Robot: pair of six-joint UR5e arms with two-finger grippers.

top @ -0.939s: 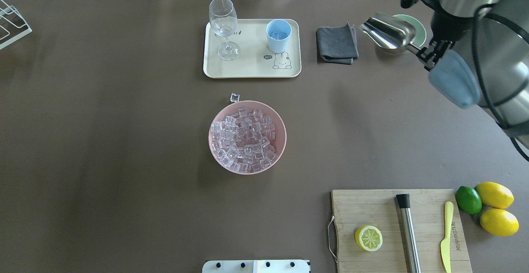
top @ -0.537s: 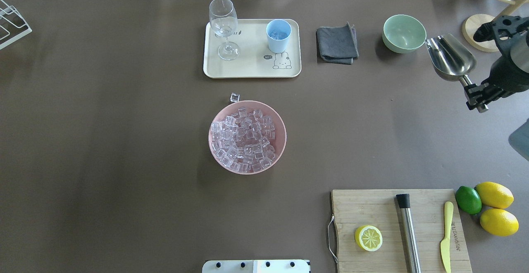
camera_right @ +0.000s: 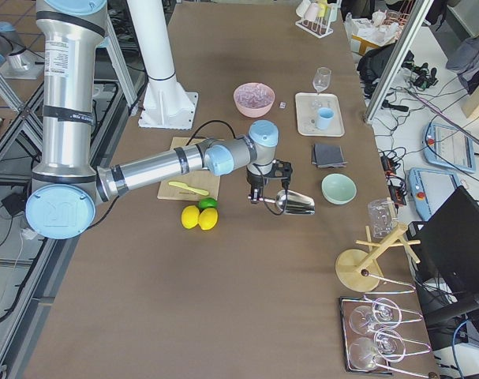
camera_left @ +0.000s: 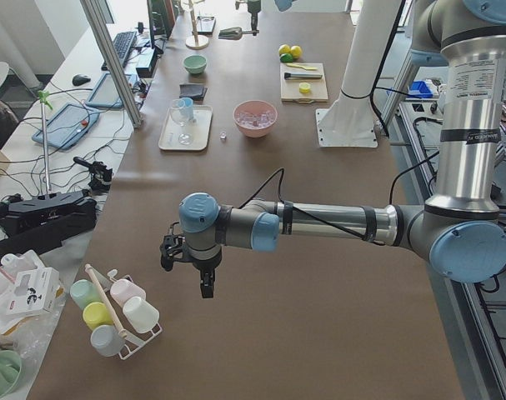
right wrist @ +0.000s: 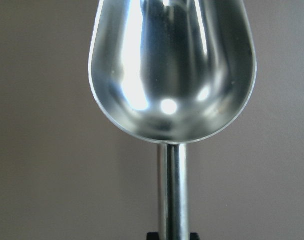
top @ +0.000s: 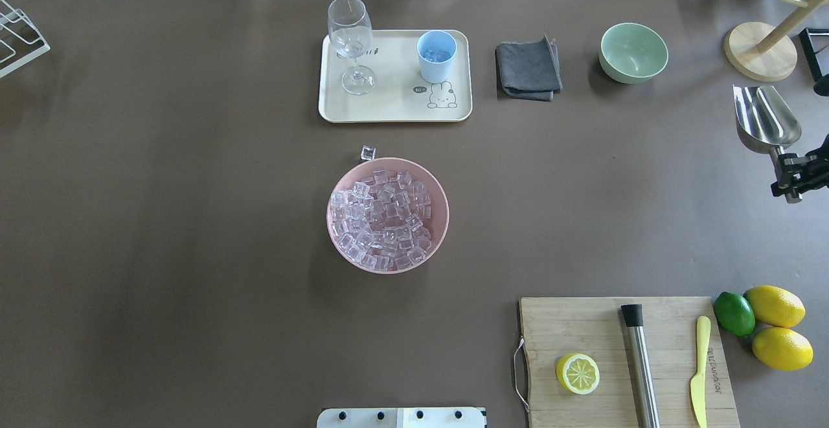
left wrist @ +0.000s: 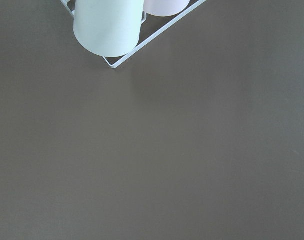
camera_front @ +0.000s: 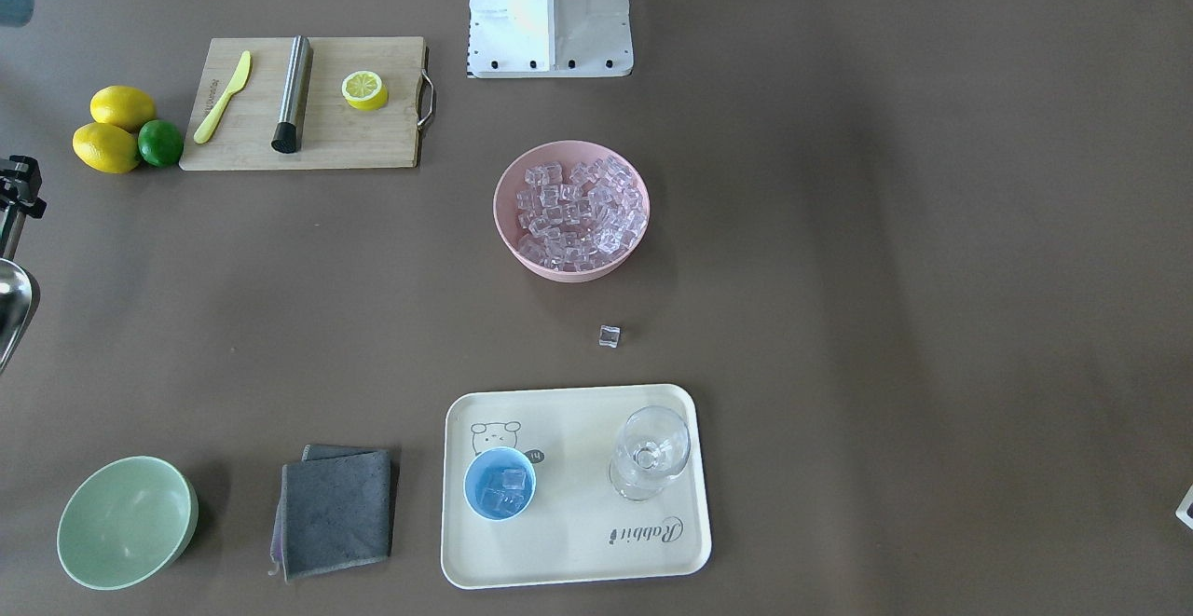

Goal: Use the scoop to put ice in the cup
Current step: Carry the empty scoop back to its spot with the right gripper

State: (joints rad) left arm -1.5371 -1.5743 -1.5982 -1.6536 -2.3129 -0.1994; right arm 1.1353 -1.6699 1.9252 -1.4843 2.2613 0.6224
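The shiny metal scoop hangs empty over the table's right edge, held by its handle in my shut right gripper. The right wrist view shows the bare trough of the scoop. The light-blue cup stands on a cream tray at the back middle, with a few ice cubes in it. Many ice cubes fill a pink bowl at the table's middle. One loose cube lies behind the bowl. My left gripper shows only in the exterior left view, far from these things; I cannot tell if it is open.
A wine glass shares the tray. A grey cloth and a pale green bowl lie right of it, a wooden stand beyond. A cutting board with lemon half, steel cylinder and knife is front right, beside lemons and a lime.
My right arm has carried the scoop from over the green bowl to the right and back toward the robot, to the table's right edge. The cup, bowl and ice have not moved.
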